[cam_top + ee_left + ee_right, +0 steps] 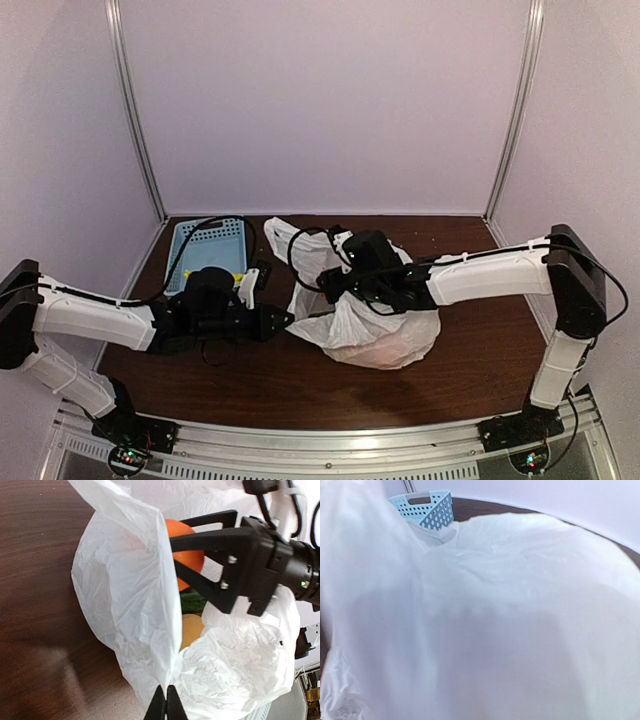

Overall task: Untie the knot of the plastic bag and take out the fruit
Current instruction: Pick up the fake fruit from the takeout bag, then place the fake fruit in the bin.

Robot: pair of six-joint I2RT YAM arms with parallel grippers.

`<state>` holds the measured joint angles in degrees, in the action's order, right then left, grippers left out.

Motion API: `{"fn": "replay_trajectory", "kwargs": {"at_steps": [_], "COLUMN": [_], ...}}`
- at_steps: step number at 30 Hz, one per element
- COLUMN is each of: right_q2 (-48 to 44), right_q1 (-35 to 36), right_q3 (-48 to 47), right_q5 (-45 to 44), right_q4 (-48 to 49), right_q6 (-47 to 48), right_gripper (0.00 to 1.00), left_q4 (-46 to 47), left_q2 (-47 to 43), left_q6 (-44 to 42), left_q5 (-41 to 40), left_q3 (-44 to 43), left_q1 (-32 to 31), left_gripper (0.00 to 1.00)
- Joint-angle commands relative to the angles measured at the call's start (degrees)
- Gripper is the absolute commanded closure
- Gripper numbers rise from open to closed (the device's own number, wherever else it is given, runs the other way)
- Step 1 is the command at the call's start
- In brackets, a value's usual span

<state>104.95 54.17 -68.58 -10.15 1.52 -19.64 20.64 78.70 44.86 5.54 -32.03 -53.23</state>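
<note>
Starting at the left, the blue basket (205, 245) sits at the table's (250, 385) far corner, probably waiting there to receive what comes out. Just right of it the left gripper (165, 705) is clenched, its two fingers pressed together on the rim of the plastic bag (375, 335). As I read it, it is pinning that edge so the mouth stays wide. No knot is visible, and the gaping mouth suggests the untying is done.

Inside the opening the fruit is still in the bag: an orange piece (187, 557) uppermost, a dark green one (192, 602) below it and a yellow one (191, 630) lower still.

Furthest right, the right gripper (176, 531) reaches into the mouth with its fingertips at the orange piece (whether they touch it I cannot tell). Its own wrist camera shows only white film and the basket beyond, so the left wrist view is the one to trust. The next move likely calls for lifting out that orange piece without catching the thin plastic.
</note>
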Motion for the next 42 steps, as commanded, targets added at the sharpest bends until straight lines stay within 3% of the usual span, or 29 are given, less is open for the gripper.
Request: {"fn": "replay_trajectory", "kwargs": {"at_steps": [1,10,25,27,30,32,36,42], "right_q2": [-6.8,-17.3,-22.5,-21.5,-19.3,-18.0,-15.1,-8.7], "right_q1": [1.8,4.8,6.0,6.0,6.0,6.1,6.3,7.0], "right_q3": [5.3,10.9,3.9,2.6,0.2,-1.2,-4.8,-12.1], "right_q5": [1.8,7.0,6.2,4.6,3.4,3.9,4.7,3.8], "right_q4": [2.3,7.7,12.8,11.7,9.7,9.7,9.1,5.1], "right_q6": [2.9,0.6,2.5,3.1,3.4,3.1,3.3,3.3], "right_gripper": [0.48,0.47,0.46,0.46,0.46,0.46,0.46,0.46], "left_q4": [-0.6,-0.7,-3.4,-6.3,-12.1,-18.7,-31.4,-42.9], "left_q2": [-1.2,-0.8,-2.0,-4.1,-9.3,-13.2,-19.3,-25.7], "left_q6": [-0.5,-0.6,-0.7,-1.4,-2.1,-3.3,-6.8,-15.3], "left_q5": [-0.8,-1.0,-1.9,-2.7,-7.0,-9.9,-11.3,-3.4], "left_q3": [-2.1,-2.0,-3.5,-4.2,-5.2,-6.5,-10.0,-14.2], "left_q1": [-0.2,-0.2,-0.2,-0.2,-0.1,0.2,3.1,19.5], "left_gripper": [1.0,1.0,1.0,0.8,0.39,0.25,0.07,0.02]}}
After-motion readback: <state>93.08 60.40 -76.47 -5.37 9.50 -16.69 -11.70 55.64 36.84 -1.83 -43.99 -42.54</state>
